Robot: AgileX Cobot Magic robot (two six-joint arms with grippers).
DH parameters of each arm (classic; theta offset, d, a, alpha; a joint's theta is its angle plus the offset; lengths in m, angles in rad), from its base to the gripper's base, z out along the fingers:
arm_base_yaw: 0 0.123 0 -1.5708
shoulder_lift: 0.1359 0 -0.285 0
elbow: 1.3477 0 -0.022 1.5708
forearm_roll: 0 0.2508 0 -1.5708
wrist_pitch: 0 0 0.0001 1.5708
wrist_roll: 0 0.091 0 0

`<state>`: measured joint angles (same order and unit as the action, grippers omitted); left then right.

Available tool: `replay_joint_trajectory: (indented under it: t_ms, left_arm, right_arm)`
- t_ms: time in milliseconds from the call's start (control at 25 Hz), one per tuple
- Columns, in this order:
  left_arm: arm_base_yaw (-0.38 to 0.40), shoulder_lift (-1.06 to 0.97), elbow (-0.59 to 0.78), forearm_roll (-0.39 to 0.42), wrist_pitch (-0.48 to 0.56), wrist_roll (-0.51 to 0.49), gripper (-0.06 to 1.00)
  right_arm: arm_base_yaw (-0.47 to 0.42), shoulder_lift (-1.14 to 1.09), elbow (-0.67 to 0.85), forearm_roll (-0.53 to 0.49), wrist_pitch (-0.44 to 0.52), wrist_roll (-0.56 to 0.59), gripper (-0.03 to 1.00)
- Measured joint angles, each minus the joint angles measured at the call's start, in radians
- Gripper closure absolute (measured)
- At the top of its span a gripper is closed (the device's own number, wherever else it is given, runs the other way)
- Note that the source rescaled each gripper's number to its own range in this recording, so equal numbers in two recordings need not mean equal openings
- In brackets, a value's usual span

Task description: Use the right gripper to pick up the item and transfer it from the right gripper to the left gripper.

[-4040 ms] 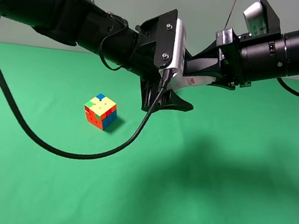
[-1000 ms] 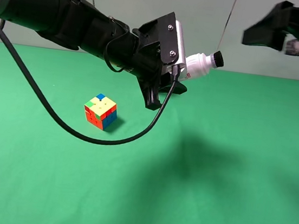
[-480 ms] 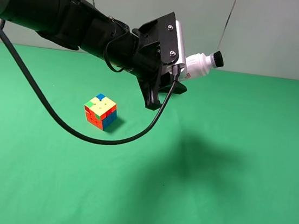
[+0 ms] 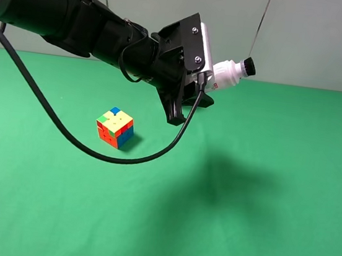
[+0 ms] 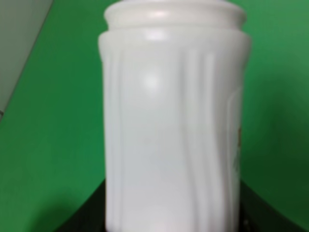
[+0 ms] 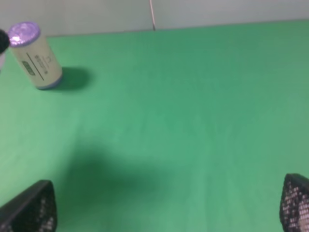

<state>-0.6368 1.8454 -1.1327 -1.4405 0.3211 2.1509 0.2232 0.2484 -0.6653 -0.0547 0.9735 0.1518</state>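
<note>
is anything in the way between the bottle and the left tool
Nothing visible does. The bottle is already clamped in the left tool, held up above the mat. The cube lies on the mat below, apart from both. The right tool is open and off to the side.

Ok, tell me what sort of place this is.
Likely a robot lab test bench: a green-covered table, a plain wall, and stray props, a puzzle cube, a can and a bottle held by the left gripper.

Left gripper (image 4: 202, 89) aloft, clamped on the item (image 4: 229, 73); right gripper (image 6: 161, 205) spread wide
</note>
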Motion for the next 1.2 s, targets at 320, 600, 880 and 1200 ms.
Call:
replay_joint_trajectory:
  t_ms: [320,600,880,1200]
  left_arm:
    - [0.000,0.000,0.000,0.000,-0.003,-0.003,0.94]
    - [0.000,0.000,0.000,0.000,-0.003,-0.003,0.94]
    - [0.000,0.000,0.000,0.000,-0.003,-0.003,0.94]
    - [0.000,0.000,0.000,0.000,-0.003,-0.003,0.94]
  right_arm:
    - [0.000,-0.037,0.000,-0.003,0.087,-0.029,-0.03]
    - [0.000,-0.037,0.000,-0.005,0.087,-0.050,-0.03]
    - [0.000,-0.037,0.000,0.008,0.088,-0.050,-0.03]
    - [0.000,-0.037,0.061,0.020,0.088,-0.050,-0.03]
